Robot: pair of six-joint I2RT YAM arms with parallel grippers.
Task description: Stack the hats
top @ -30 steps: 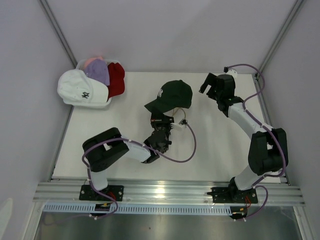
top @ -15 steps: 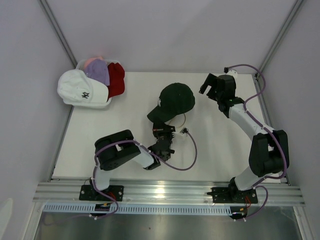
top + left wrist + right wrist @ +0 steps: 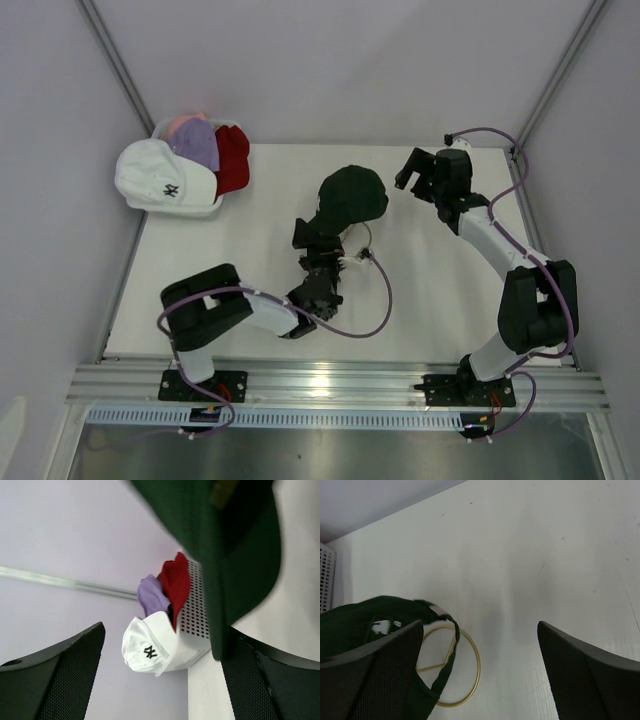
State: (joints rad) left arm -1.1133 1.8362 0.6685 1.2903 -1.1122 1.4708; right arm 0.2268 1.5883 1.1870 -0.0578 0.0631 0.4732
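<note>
White table (image 3: 430, 290) carries a dark green cap (image 3: 350, 195) over a gold stand (image 3: 449, 661). Left gripper (image 3: 162, 630) under its brim gapes wide, holding nothing; right gripper (image 3: 480, 624) gapes empty too.

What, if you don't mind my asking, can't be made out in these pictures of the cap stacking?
- Gold wire stand: top view, the dark green cap covers nearly all; right wrist view shows only its base ring.
- Pink cap: top view, only a sliver shows behind the lavender cap.
- The dark green cap's front: left wrist view, blurred and cut by the top edge.
- White basket: inside covered by caps.
</note>
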